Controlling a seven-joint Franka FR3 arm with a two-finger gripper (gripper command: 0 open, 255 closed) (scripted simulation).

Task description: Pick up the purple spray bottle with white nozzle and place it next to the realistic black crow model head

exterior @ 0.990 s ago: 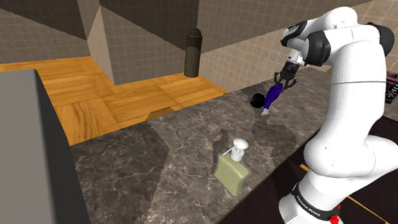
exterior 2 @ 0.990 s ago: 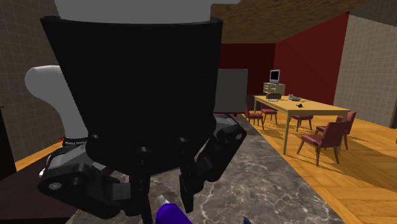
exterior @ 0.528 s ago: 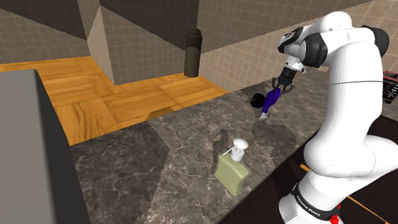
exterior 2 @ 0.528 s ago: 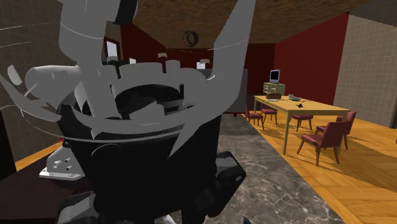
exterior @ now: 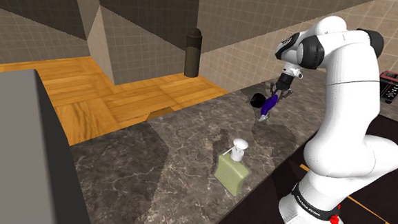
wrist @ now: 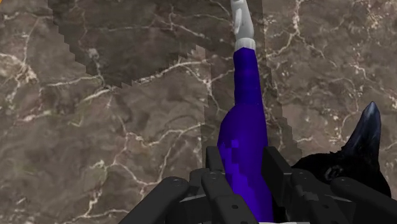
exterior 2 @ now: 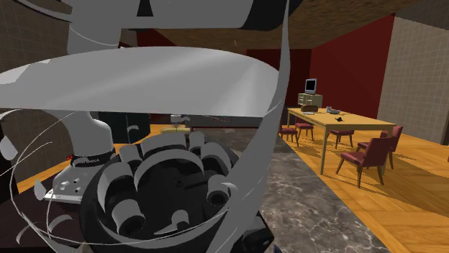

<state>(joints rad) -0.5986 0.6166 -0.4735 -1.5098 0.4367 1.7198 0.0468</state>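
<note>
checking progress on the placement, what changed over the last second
The pincer, shut on the purple spray bottle, eased slightly down and toward the shoulder view's left, bringing the bottle closer to the black crow head. Nothing was grasped or released. The crow head and the pale green soap dispenser stayed put on the dark veined counter.

— How was the light?
— Uneven and hard. The arm (exterior: 346, 100) threw a broad, faint shadow across the marble bench (exterior: 154, 161).
— Any faults?
— The wrist view's shadow edges were jagged, stair-stepped. The second exterior view sliced through the arm's shell, leaving warped grey slivers.
</note>
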